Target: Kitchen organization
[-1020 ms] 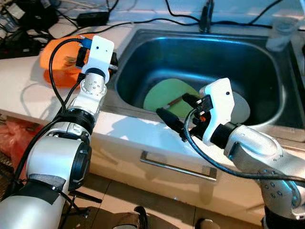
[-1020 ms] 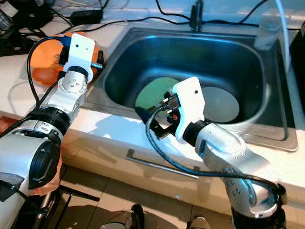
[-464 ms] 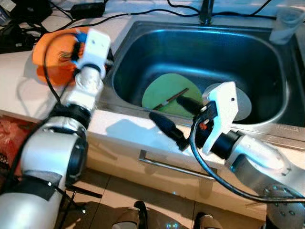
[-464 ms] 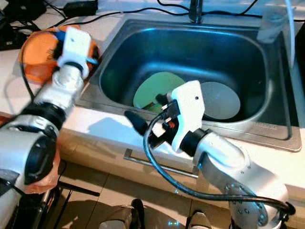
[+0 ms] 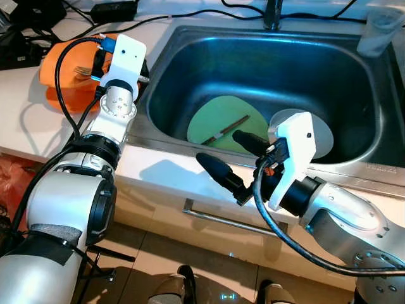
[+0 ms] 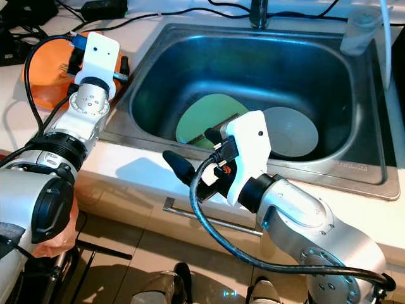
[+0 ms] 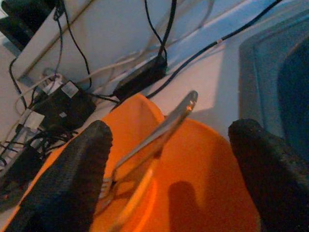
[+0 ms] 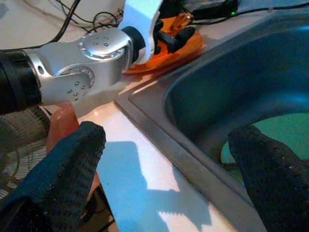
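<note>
Hovering hands: my left gripper (image 7: 169,159) hung wide open over the fork (image 7: 149,140) in the orange bowl (image 5: 63,79); my right gripper (image 5: 237,161) was open, empty, at the sink (image 5: 190,44) front rim.
Risk: I thought the fork could tip out if bumped.
Sink: green plate (image 5: 221,120) with a knife (image 5: 226,129), grey plate (image 5: 319,136) beside.
In the way: cables (image 7: 159,34) behind the bowl.

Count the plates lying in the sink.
2. A green plate lies on the sink bottom toward the robot's left, with a utensil across it. A grey plate lies beside it to the right, partly hidden by the right arm.
</note>
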